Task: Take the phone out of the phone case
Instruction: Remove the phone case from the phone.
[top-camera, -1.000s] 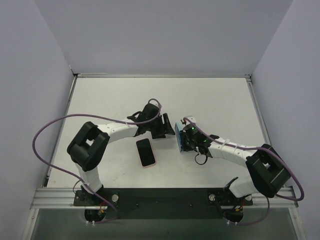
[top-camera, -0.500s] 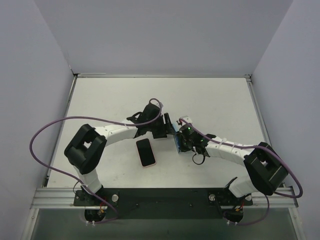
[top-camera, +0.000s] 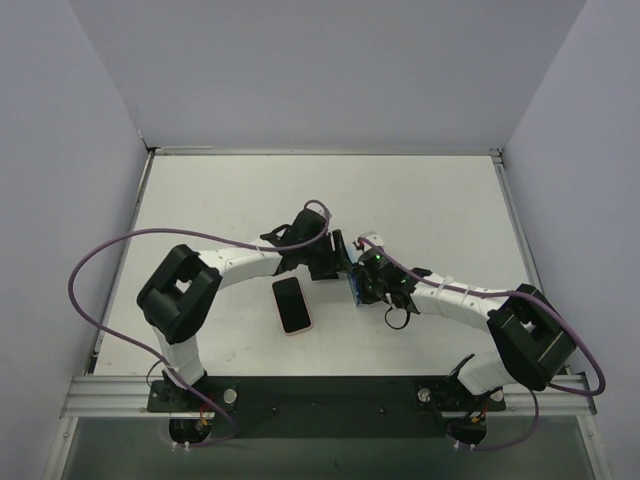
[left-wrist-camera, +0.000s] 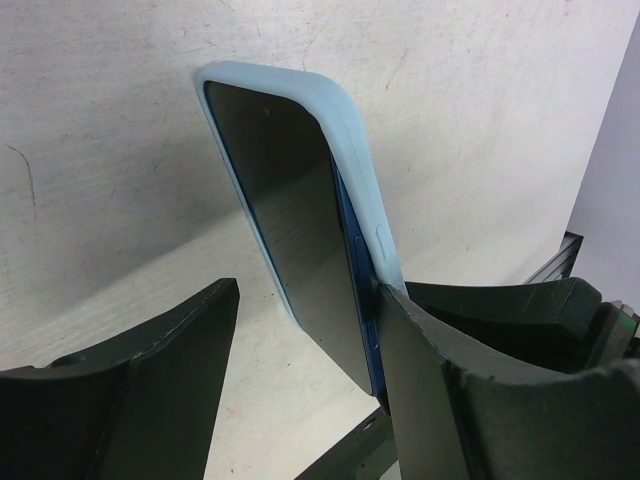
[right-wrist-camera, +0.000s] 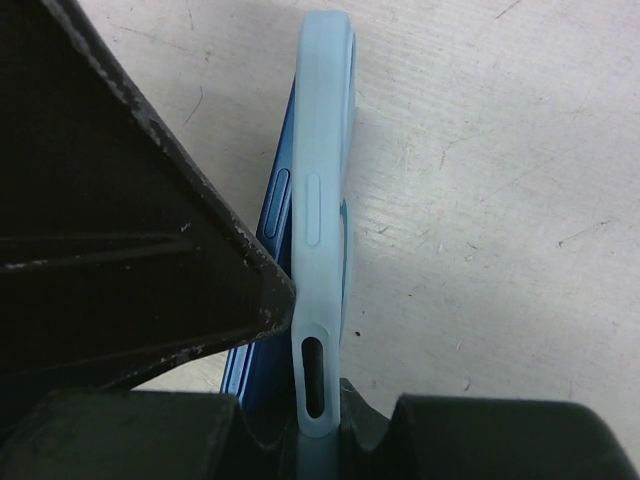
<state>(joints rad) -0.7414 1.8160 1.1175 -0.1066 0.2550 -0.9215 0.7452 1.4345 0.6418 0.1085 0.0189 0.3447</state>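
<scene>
A light-blue phone case (right-wrist-camera: 322, 180) stands on edge above the table, my right gripper (right-wrist-camera: 320, 440) shut on its lower end. The blue phone (right-wrist-camera: 278, 200) sits in it, its side parted from the case wall. In the left wrist view the phone's dark screen (left-wrist-camera: 300, 260) faces the camera inside the case (left-wrist-camera: 350, 150). My left gripper (left-wrist-camera: 305, 295) is open around the phone's end, one finger (left-wrist-camera: 450, 380) touching the edge of the phone and case. From above, the left gripper (top-camera: 338, 258) meets the right gripper (top-camera: 362, 285) at the case (top-camera: 355, 283) mid-table.
A second phone in a pink case (top-camera: 292, 305) lies flat on the white table (top-camera: 200, 200), just in front of the left gripper. Grey walls stand around the table on three sides. Purple cables loop beside both arms.
The right gripper has brought the case a little leftward and the left gripper has closed in on it. The left jaws have narrowed slightly.
</scene>
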